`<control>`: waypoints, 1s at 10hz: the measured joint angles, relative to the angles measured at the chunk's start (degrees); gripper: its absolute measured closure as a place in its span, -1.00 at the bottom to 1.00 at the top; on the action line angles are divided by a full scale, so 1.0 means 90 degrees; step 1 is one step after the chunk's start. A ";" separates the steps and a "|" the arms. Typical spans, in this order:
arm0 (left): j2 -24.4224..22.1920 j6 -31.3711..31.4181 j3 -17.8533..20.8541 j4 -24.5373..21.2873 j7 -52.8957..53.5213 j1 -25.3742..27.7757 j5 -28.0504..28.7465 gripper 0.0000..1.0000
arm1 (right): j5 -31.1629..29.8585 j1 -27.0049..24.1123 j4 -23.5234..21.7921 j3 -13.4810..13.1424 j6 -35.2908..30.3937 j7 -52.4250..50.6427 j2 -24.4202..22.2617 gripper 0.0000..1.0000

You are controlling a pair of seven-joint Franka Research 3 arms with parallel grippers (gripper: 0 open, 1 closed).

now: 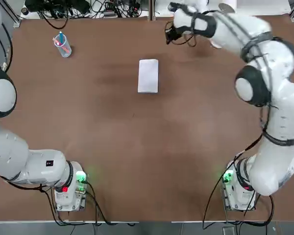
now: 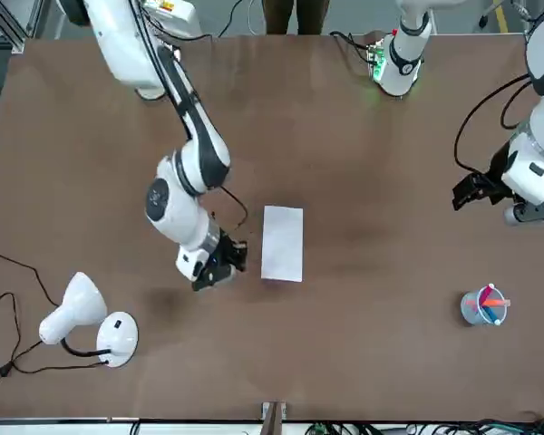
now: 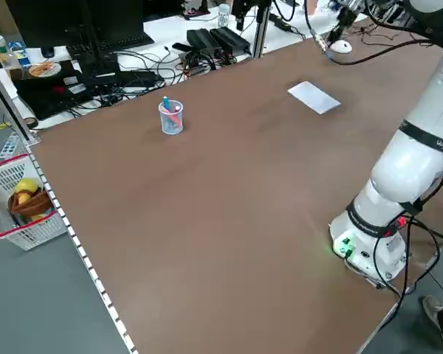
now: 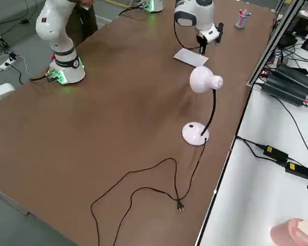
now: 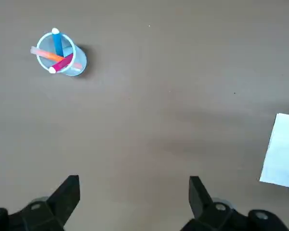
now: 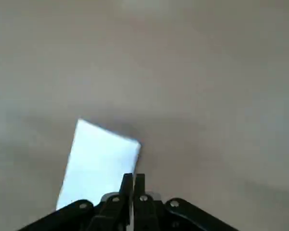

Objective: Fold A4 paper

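Paper (image 1: 148, 76), folded to a narrow white rectangle, lies flat mid-counter (image 1: 137, 147), nothing touching it. Landmark = that A4 paper. R pincer (image 2: 219, 267) sits just beside its long edge on the robot's right, toward the far end, above the counter, fingers (image 6: 133, 185) pressed together, empty. L pincer (image 5: 134, 192) hangs well off to the paper's left, fingers wide apart, empty. Pen cup (image 1: 62, 45) farther left and beyond. White lamp (image 2: 91, 319) beyond the paper, R side.
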 joint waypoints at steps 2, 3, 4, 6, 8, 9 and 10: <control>-0.0082 -0.0007 0.0024 0.0034 0.0024 0.0022 0.0000 -1.00 | -0.0604 -0.0748 -0.0332 -0.0021 -0.1617 -0.0278 -0.1204 0.27; -0.0173 -0.0040 0.0042 0.0041 0.0053 0.0037 0.0000 -1.00 | -0.0982 -0.1074 -0.0394 -0.0021 -0.2235 -0.0329 -0.1702 0.15; -0.0274 -0.0092 0.0058 0.0041 0.0120 0.0044 0.0000 -1.00 | -0.1387 -0.1310 -0.0428 -0.0022 -0.2818 -0.0332 -0.2124 0.06; -0.0372 -0.0158 0.0095 0.0040 0.0177 0.0053 0.0000 -1.00 | -0.2204 -0.1650 -0.0432 -0.0017 -0.3614 -0.0328 -0.2701 -0.52; -0.0369 -0.0169 0.0099 0.0017 0.0190 0.0058 0.0000 -1.00 | -0.2526 -0.2228 -0.0006 -0.0014 -0.4590 -0.0333 -0.2911 -1.00; -0.0369 -0.0171 0.0098 0.0009 0.0191 0.0059 0.0000 -1.00 | -0.2554 -0.2516 0.0246 -0.0016 -0.4885 -0.0343 -0.2938 -1.00; -0.0368 -0.0172 0.0099 0.0007 0.0191 0.0059 0.0000 -1.00 | -0.2561 -0.2766 0.0354 -0.0020 -0.4977 -0.0344 -0.2961 -1.00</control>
